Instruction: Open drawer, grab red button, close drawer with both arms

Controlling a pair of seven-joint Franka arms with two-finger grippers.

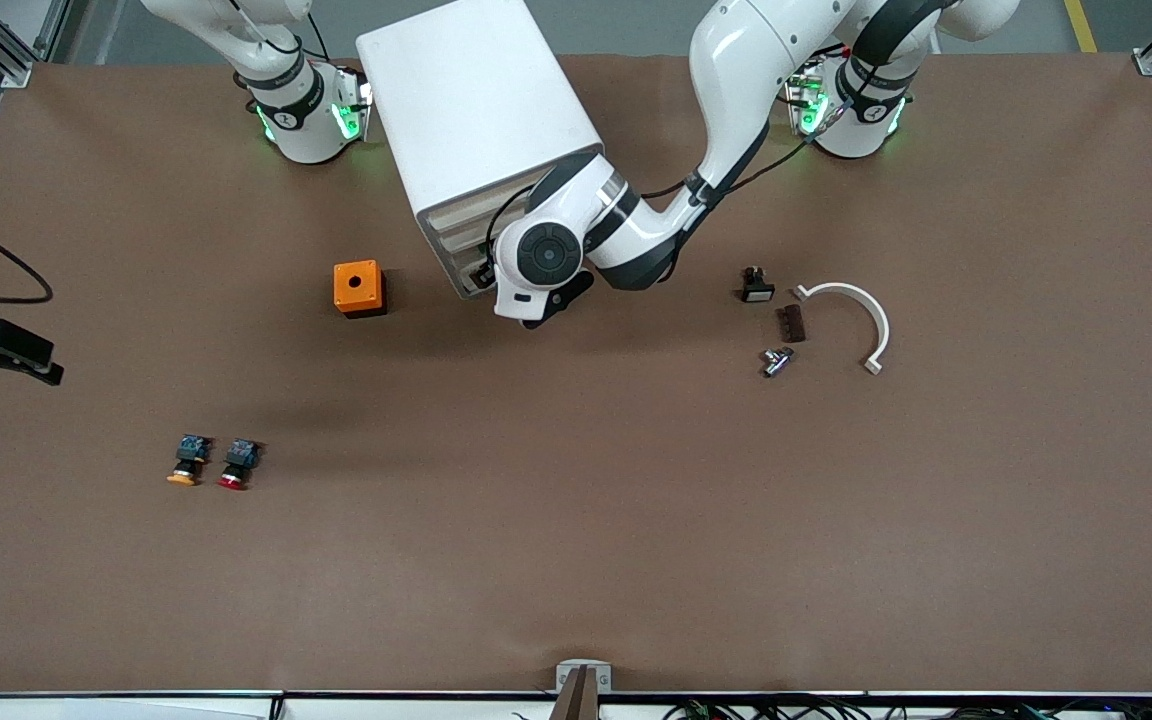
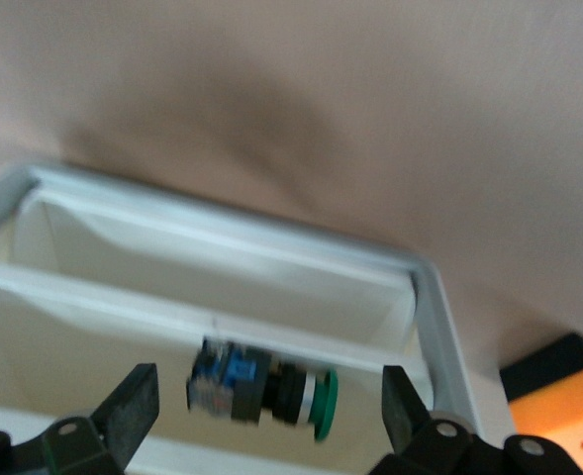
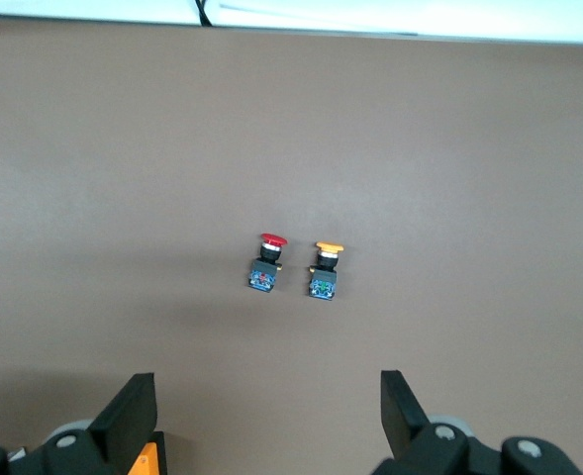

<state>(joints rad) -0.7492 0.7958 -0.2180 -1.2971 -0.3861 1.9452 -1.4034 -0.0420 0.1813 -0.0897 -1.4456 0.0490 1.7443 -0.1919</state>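
The small push-button with a round red cap, black body and blue rear block point(image 3: 267, 263) lies on the brown table, cap toward the front camera, beneath the spread-fingered, empty right gripper point(image 3: 266, 421). The left gripper point(image 2: 271, 421), fingers likewise apart, hovers at the white cabinet's open drawer point(image 2: 422, 297).

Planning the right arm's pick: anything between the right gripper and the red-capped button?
Nothing visible. The right gripper, open, hangs above bare table with the button in plain sight. The orange-capped button lies close beside the red one, not touching, toward the right arm's end. The left gripper, open, is at the drawer.
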